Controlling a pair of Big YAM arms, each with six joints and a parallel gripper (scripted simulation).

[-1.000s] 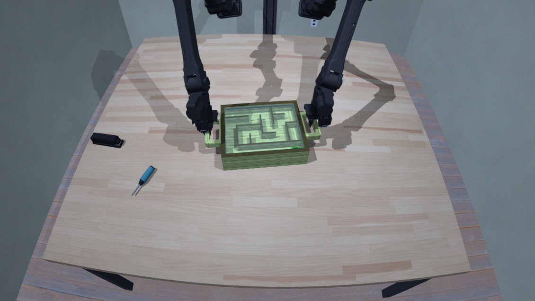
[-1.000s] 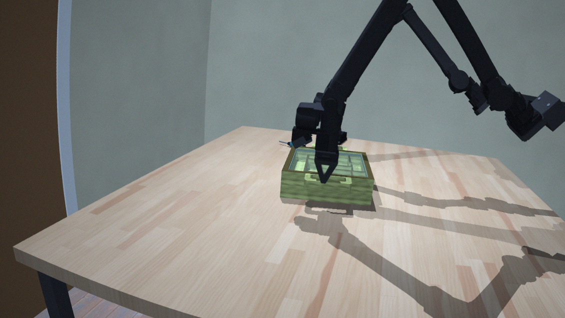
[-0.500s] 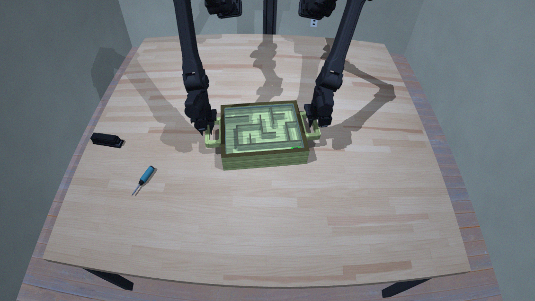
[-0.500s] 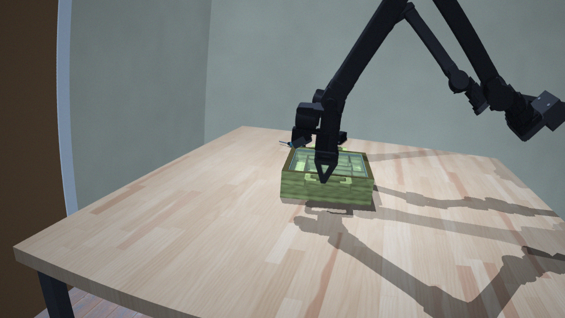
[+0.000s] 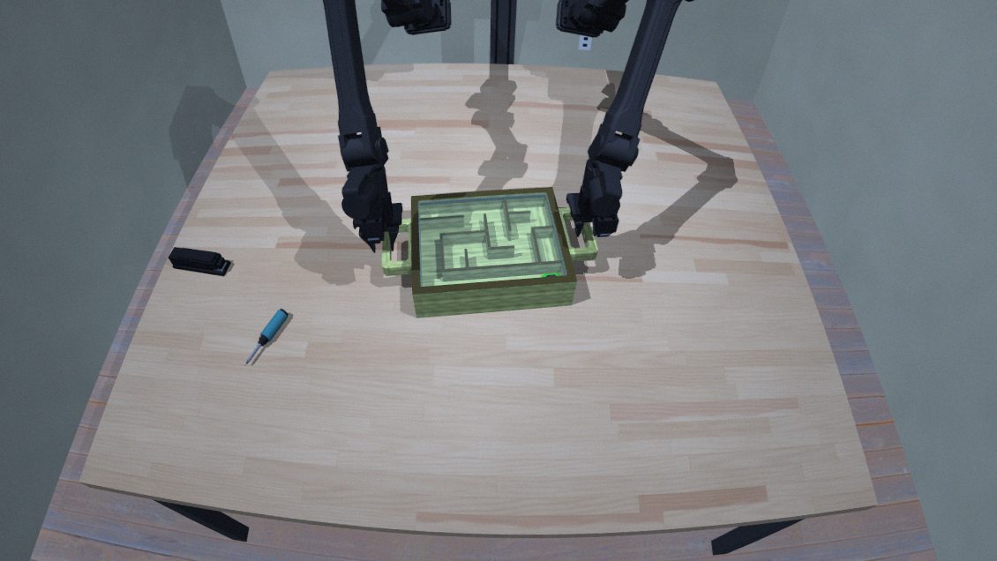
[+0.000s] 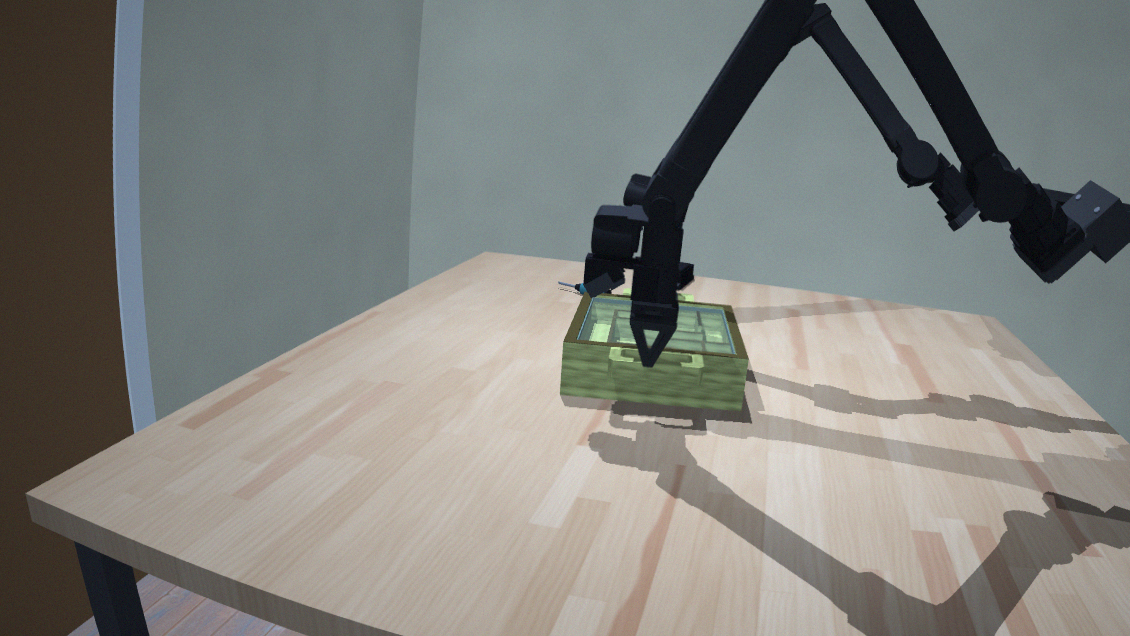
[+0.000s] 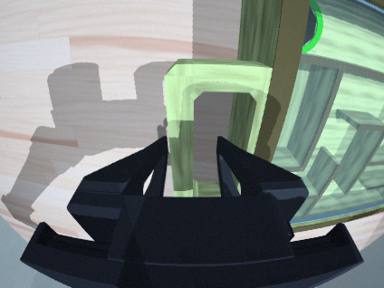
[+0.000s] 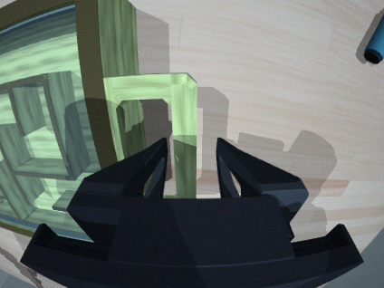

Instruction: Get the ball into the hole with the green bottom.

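Step in hand: by the look of it, letting go of the board (image 5: 495, 298) (image 6: 652, 387) (image 7: 290, 81) (image 8: 91, 68), which appears flat on the bench (image 5: 488, 418) (image 6: 395, 474) (image 7: 27, 23) (image 8: 272, 45).
Left tool (image 5: 577, 229) (image 6: 649, 363) (image 7: 192, 138): partly open, gripping nothing; the left handle (image 5: 589, 247) (image 6: 695, 360) (image 7: 217, 68) has its outer bar nearer one finger.
Right tool (image 5: 382, 247) (image 8: 192, 139): partly open too, gripping nothing, the outer bar of the right handle (image 5: 387, 261) (image 8: 183, 109) between its fingers with room on both sides.
Ball: not made out in any view; I cannot tell whether it is in the green hole (image 5: 550, 275) (image 7: 320, 24).
Release: open both tools evenly and keep the wrists still, so neither finger nudges a bar.
Lift-off: rise straight up, slowly, until the tips clear the handles; sideways drift could hook one and tip the board.
Check: confirm where the ball is before backing away.
Tools: two.
Boards: one.
Handles: two.
Green holes: one; no other hole can be picked out.
Balls: none visible.
Screwdrivers: one, the blue screwdriver (image 5: 273, 325) (image 6: 582, 289) (image 8: 376, 43).
Black objects lying on the bench: one, the black thing (image 5: 197, 260).
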